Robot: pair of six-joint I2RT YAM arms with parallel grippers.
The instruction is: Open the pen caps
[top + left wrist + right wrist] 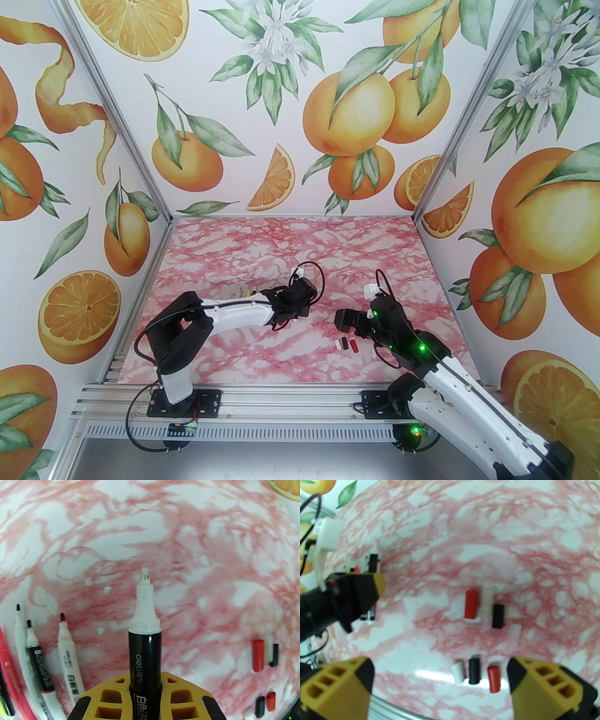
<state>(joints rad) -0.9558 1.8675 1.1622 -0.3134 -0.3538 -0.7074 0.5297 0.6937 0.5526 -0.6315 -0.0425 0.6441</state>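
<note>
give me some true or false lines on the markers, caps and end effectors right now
1. The left end effector grips a black marker whose tip is bare. True.
2. The right end effector is shut on a red cap. False: its jaws stand open and empty.
3. The pen caps lie loose on the table. True.
4. The white marker lying beside the held one is capped. False: its red tip is bare.

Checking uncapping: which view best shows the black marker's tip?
Left wrist: the black marker, gripped by the left claw, shows its bare white tip sharply. Right wrist shows it small and blurred; top external, too small to tell.
</note>
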